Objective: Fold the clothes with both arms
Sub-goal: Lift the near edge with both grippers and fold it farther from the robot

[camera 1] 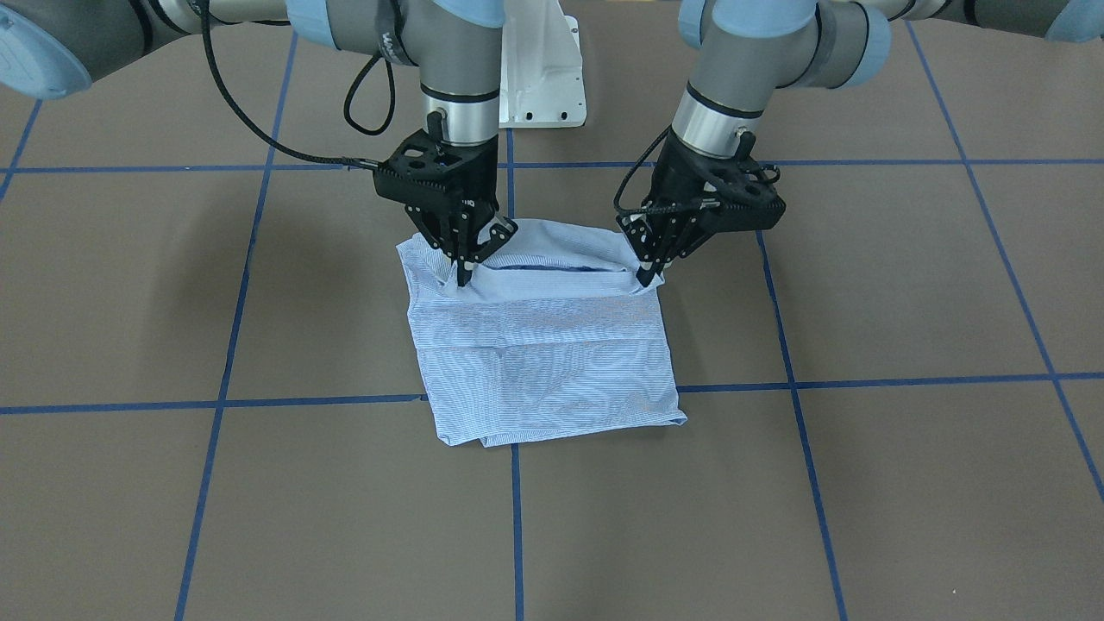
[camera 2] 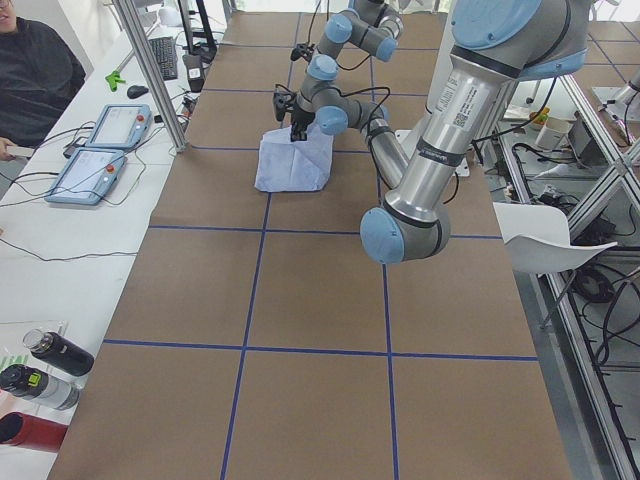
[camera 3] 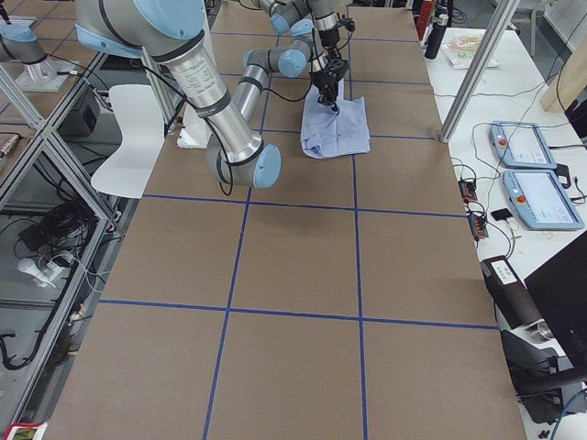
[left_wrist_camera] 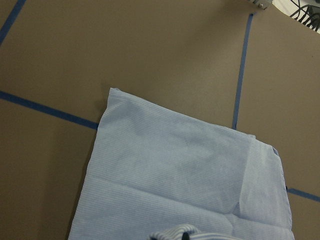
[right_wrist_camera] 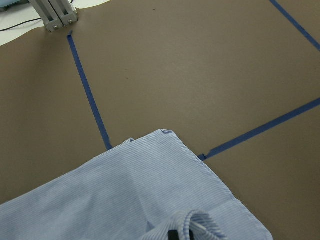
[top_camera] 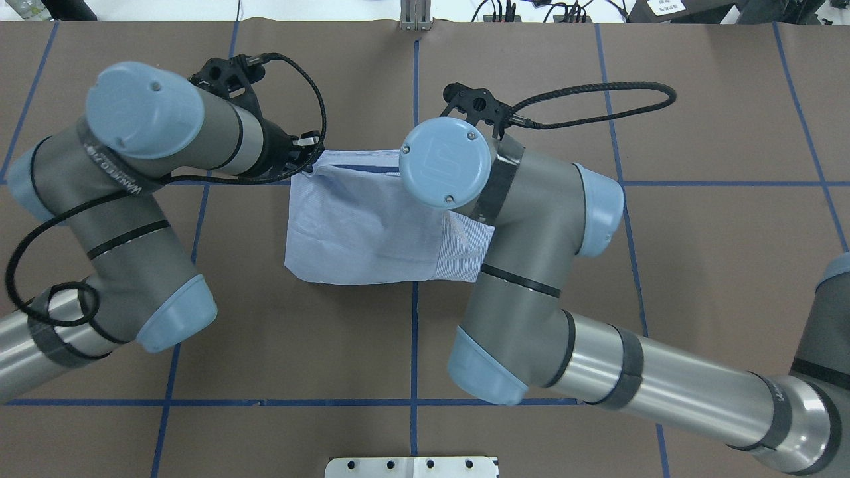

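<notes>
Striped shirt [camera 1: 543, 362], one; claws [camera 1: 464, 274] [camera 1: 645, 278], two.

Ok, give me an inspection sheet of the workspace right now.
Surface: brown table, gridded with blue tape.
Job's things: shirt folded to a rough rectangle, its robot-side edge lifted and stretched.
Clutter: nothing seen.
Grippers: left gripper and right gripper each shut on a corner of that edge.
Cables: black cables loop at each wrist.
Surroundings: pendants, bottles and a person at a side bench.
</notes>
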Tool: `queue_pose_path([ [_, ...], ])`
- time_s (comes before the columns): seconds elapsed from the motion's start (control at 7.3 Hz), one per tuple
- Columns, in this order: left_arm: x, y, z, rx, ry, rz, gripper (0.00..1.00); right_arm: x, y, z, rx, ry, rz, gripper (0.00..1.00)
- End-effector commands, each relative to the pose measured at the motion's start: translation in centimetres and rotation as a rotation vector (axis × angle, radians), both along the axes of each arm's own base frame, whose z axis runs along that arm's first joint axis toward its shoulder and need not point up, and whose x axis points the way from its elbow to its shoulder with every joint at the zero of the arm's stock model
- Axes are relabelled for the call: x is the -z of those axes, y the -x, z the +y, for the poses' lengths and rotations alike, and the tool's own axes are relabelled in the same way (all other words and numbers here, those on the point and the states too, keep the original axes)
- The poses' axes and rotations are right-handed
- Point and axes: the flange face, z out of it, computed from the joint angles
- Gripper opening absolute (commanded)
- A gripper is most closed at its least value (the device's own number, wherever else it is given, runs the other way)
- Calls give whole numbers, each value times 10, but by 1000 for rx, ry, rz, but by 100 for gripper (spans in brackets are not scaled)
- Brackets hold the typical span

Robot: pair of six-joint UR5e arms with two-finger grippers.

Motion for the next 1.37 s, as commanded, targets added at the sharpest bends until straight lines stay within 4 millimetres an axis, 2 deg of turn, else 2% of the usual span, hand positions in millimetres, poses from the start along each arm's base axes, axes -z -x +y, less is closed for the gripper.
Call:
queue_pose_path([
  [0.0,-24,-33,-55,11,-54,-132,0,-20,35,-54,-4,-15,40,0],
  [0.27,-76,-54,-86,-18,-90,-178,0,-53,55,-76,17,-32,61,0],
  [0.41,-90,-63,-97,-31,-108,-192,0,-63,61,-83,37,-35,74,0],
  [0.68,-93,-72,-104,-34,-105,-193,0,-50,74,-92,43,-42,62,0],
  [0.96,-91,-73,-104,-35,-105,-191,0,-48,78,-94,54,-45,72,0],
  [1.1,-91,-73,-104,-38,-106,-189,24,-48,78,-95,71,-55,81,8],
  [1.23,-88,-73,-103,-38,-122,-170,98,-48,79,-95,113,-76,100,99],
])
